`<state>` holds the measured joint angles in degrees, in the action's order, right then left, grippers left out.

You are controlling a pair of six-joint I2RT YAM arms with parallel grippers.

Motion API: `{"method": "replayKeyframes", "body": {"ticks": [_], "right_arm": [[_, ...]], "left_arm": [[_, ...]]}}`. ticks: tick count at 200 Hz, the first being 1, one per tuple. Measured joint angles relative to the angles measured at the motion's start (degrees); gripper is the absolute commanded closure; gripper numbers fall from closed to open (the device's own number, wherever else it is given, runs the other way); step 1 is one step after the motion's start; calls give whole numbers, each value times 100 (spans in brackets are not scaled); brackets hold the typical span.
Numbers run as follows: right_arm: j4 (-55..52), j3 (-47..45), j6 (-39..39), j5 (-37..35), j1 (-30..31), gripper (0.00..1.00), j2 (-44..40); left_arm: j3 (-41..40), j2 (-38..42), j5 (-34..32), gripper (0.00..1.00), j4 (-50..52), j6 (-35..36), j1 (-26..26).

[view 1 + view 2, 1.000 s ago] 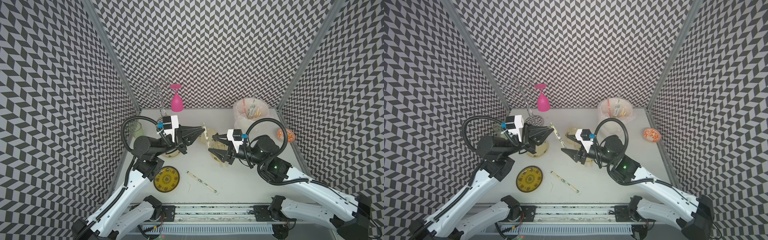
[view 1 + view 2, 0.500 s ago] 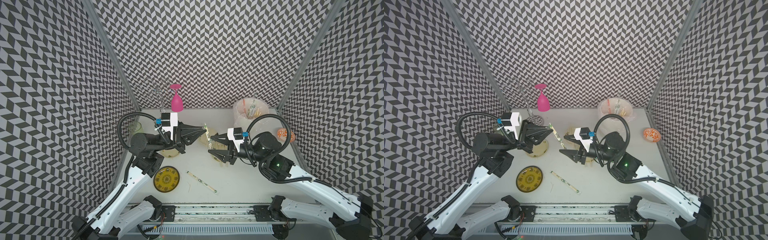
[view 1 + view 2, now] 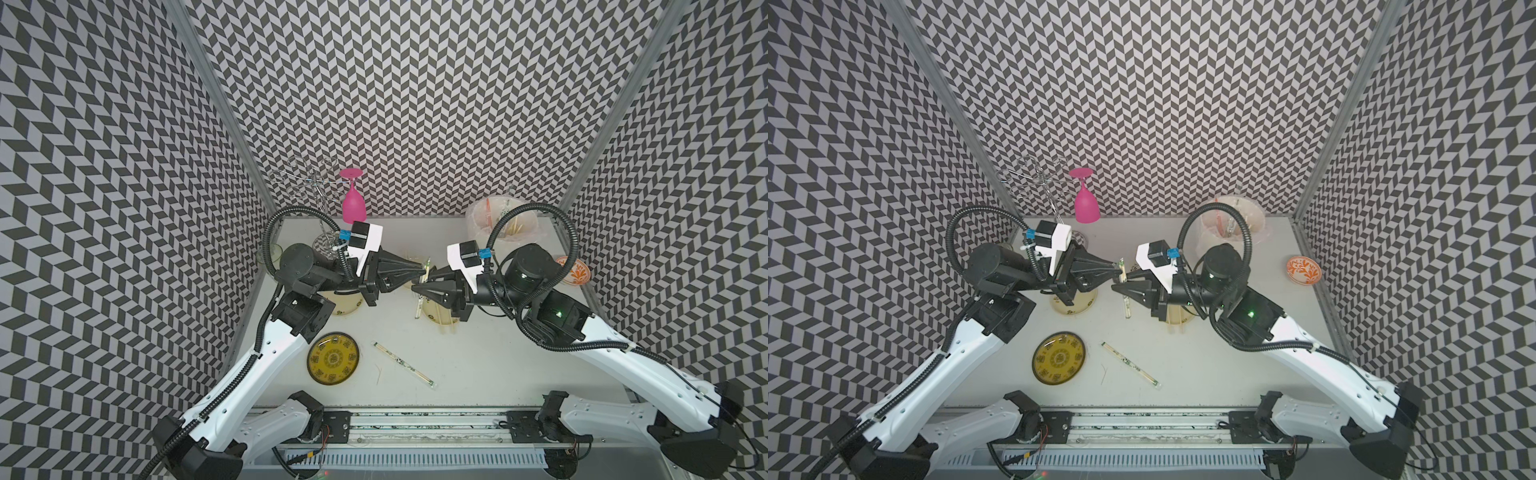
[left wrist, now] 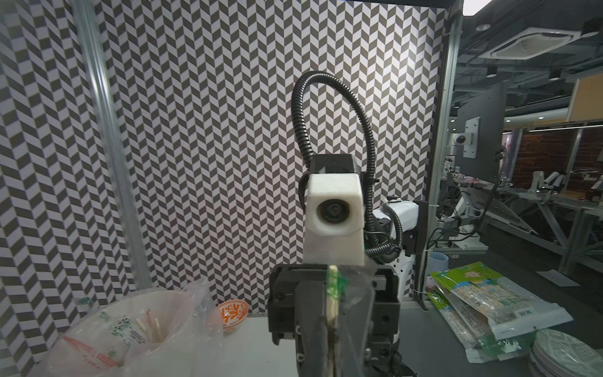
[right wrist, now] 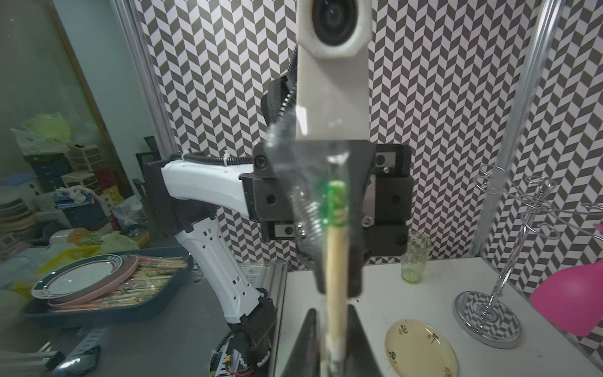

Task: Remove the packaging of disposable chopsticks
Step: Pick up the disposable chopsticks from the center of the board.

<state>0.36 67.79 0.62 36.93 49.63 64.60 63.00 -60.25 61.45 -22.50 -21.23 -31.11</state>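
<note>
Left gripper [image 3: 422, 271] was clamped on the packaging [image 3: 419, 308] near its far, upper end; right gripper [image 5: 334, 339] was clamped on the same sleeve just below it, the two sets of tips facing each other and nearly touching at mid-table; the sleeve hung roughly upright in the air, clear of the table [image 3: 478, 365], with the disposable chopsticks [image 5: 336, 277] inside and loose clear film bunched at the top in the right wrist view; could not tell whether either grip pinched film alone or the sticks through it. Risks judged from here: if both clamped the sticks, pulling apart would strip nothing and might snap the bamboo; a thin hold on film could slip or tear off short; a freed pair could drop to the table; grips this close risked the fingers colliding; a second wrapped pair [image 3: 403, 364] lay at the near side, untouched.
</note>
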Motion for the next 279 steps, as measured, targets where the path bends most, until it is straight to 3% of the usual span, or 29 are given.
{"method": "replayKeyframes", "body": {"ticks": [11, 20, 27, 43, 49, 81, 108, 124, 148, 186, 219, 237, 243, 253, 260, 267, 279], "right_arm": [[-13, 0, -55, -2, 9, 100, -2], [-15, 0, -81, -2, 13, 100, -4], [-22, 0, -129, -46, 15, 100, -13], [-59, 0, -240, -326, 24, 100, -94], [-74, 0, -284, -442, 26, 100, -144], [-214, 284, -516, -977, 24, 100, -369], [-245, 667, -629, -1241, 24, 100, -393], [-229, 693, -675, -1368, 24, 100, -428], [-229, 693, -758, -1453, 24, 100, -411], [-269, 693, -765, -1561, 24, 100, -339], [-431, 710, -726, -1672, 24, 100, -267], [-507, 732, -610, -1718, 46, 100, -262], [-527, 745, -599, -1720, 44, 90, -262], [-568, 778, -573, -1759, 44, 49, -249], [-588, 800, -546, -1790, 46, 31, -238], [-605, 807, -501, -1832, 44, 21, -236], [-634, 822, -411, -1939, 44, 19, -240]], "left_arm": [[0, 13, 20, 98, 20, 17, 0], [0, 33, 11, 56, 50, 61, 2], [0, 55, -28, 33, 96, 153, 2], [-13, 170, -214, 10, 356, 485, 7], [-50, 240, -284, 8, 455, 629, 15], [-573, 457, -354, 14, 562, 1154, -4], [-855, 175, -291, 14, 719, 1493, -251], [-964, 33, -306, 19, 872, 1670, -446], [-979, -63, -306, 42, 907, 1799, -588], [-907, -199, -282, 62, 745, 1718, -599], [-743, -374, -188, 100, 710, 1681, -599], [-708, -444, -173, 100, 739, 1631, -562], [-706, -444, -203, 100, 748, 1620, -566], [-704, -439, -275, 100, 745, 1622, -566], [-706, -435, -302, 100, 717, 1631, -560], [-717, -426, -319, 100, 658, 1626, -560], [-796, -376, -310, 100, 468, 1598, -542]]}}
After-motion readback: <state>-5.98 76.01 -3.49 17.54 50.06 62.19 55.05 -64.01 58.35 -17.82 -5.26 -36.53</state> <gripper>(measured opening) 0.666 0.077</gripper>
